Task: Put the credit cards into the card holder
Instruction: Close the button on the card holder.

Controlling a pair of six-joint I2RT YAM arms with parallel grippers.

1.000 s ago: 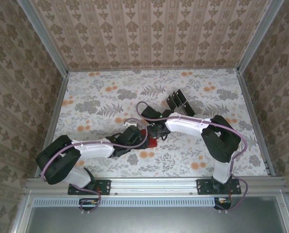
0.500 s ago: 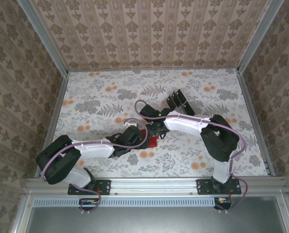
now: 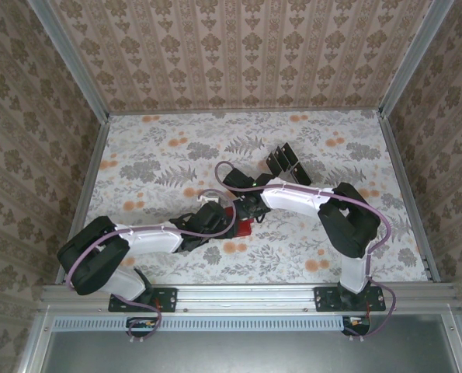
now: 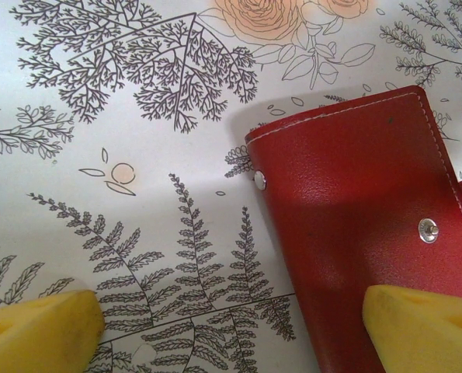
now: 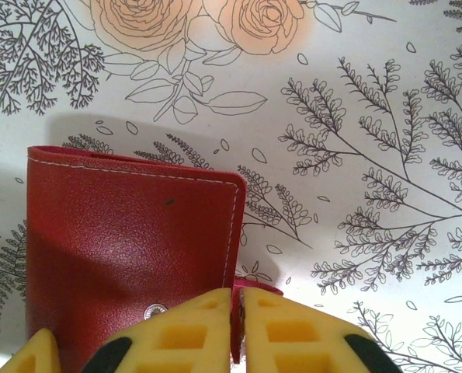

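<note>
The card holder (image 3: 241,225) is a closed red wallet lying flat on the floral table; its stitched leather face shows in the left wrist view (image 4: 355,210) and the right wrist view (image 5: 130,233). My right gripper (image 5: 237,330) is shut on the wallet's red clasp tab (image 5: 259,291), which sticks out past its edge beside the metal snap (image 5: 154,311). My left gripper (image 4: 231,334) stands open low over the wallet's other side, one yellow fingertip (image 4: 421,330) above the leather and the other over bare table. The credit cards (image 3: 283,161) are dark and stand upright at the back.
Both arms meet at the table's middle (image 3: 223,216). The cards' stand sits just behind the right forearm (image 3: 300,198). Patterned walls close the table on three sides, with open floral tabletop (image 3: 153,155) to the left and far right.
My right gripper's jaws have closed on the clasp tab. The right arm shifted slightly left. The left arm and the wallet stayed where they were.
</note>
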